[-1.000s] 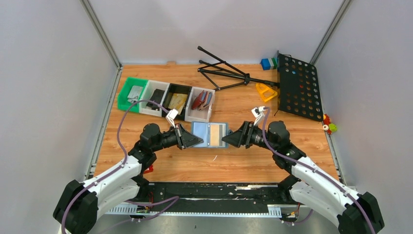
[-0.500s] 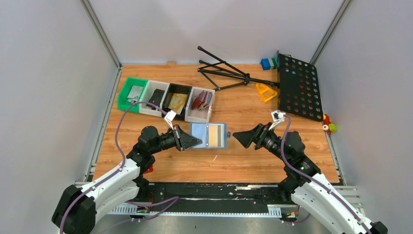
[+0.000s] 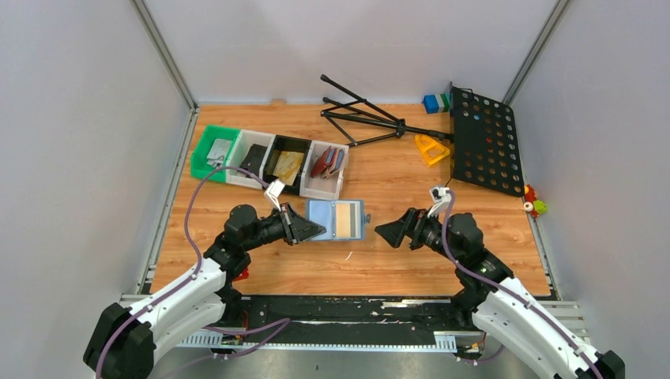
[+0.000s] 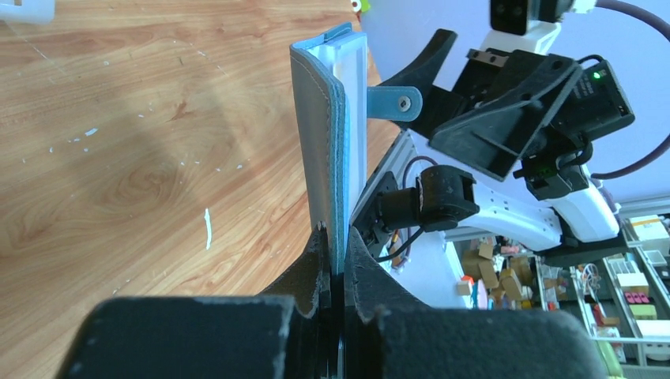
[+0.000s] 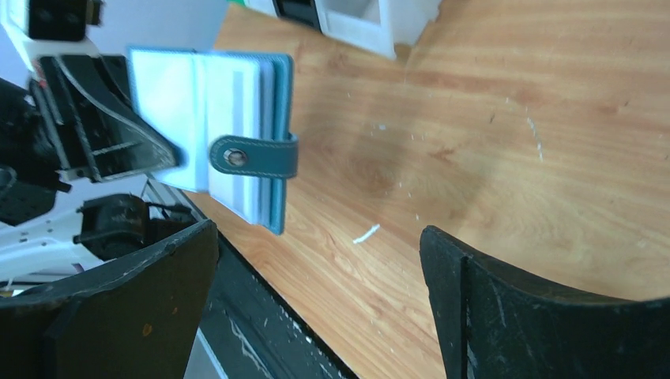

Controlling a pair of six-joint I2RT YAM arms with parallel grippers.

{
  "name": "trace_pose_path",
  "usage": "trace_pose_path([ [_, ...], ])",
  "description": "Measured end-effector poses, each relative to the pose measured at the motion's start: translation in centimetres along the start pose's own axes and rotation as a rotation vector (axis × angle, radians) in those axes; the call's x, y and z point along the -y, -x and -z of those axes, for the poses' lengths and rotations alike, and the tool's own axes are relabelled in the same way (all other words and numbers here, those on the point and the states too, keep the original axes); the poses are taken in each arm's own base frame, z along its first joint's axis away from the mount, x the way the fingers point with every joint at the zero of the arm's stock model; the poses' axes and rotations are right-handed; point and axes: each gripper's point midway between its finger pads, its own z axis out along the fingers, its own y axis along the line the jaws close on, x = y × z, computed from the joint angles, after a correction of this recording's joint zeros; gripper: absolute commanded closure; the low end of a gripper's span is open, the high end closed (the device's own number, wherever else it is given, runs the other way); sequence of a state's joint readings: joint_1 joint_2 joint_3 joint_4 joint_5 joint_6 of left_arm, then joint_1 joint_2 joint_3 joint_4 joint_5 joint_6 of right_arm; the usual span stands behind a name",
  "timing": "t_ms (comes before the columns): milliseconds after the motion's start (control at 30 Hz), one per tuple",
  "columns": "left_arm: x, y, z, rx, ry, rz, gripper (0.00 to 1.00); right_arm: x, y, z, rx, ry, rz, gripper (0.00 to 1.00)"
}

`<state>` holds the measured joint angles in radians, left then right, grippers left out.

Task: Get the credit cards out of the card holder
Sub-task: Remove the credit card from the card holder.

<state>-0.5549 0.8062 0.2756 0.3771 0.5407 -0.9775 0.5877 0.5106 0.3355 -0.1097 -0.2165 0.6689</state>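
The slate-blue card holder (image 3: 320, 219) hangs open well above the table, and a gold-tan credit card (image 3: 348, 220) shows in its right half. My left gripper (image 3: 316, 230) is shut on the holder's left edge. In the left wrist view the holder (image 4: 320, 142) stands edge-on between the jaws of that gripper (image 4: 338, 254). My right gripper (image 3: 385, 231) is open and empty, a short gap to the right of the holder. From the right wrist the holder (image 5: 237, 95) and its snap strap (image 5: 254, 155) lie ahead of my open right gripper (image 5: 316, 237).
A row of bins (image 3: 269, 160) at the back left holds wallets and cards. A folded tripod stand (image 3: 367, 118), a black perforated panel (image 3: 483, 142), a yellow piece (image 3: 430, 148) and small toys (image 3: 534, 204) lie at the back right.
My right gripper opened wide and drew back to the right, off the holder's right edge. The left gripper kept its hold, and the holder shifted slightly left.
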Motion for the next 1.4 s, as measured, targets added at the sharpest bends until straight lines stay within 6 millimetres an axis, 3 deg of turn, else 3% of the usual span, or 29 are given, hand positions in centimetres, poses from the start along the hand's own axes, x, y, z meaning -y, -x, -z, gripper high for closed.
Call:
trace_pose_path([
  [167,0.0,0.0,0.0,0.0,0.001,0.0,1.0,0.9,-2.2,-0.7,-0.108,-0.023,-0.024,0.03],
  [500,-0.1,0.0,0.0,-0.002,0.003,0.006,1.0,-0.8,-3.2,-0.7,-0.142,0.093,-0.065,0.06],
  [600,-0.1,0.0,0.0,-0.002,0.004,0.007,1.0,-0.9,-3.9,-0.5,-0.165,0.112,-0.085,0.01],
  [933,0.6,0.5,-0.2,0.018,-0.023,0.028,1.0,-3.8,-4.4,-0.7,-0.202,0.286,-0.099,0.0],
  [1267,1.5,1.3,-0.5,0.045,-0.059,0.048,1.0,-5.6,-5.0,-1.8,-0.242,0.351,-0.124,0.0],
  [1400,1.7,1.5,-0.5,0.052,-0.07,0.049,1.0,-6.6,-4.3,-2.4,-0.235,0.369,-0.125,0.06],
])
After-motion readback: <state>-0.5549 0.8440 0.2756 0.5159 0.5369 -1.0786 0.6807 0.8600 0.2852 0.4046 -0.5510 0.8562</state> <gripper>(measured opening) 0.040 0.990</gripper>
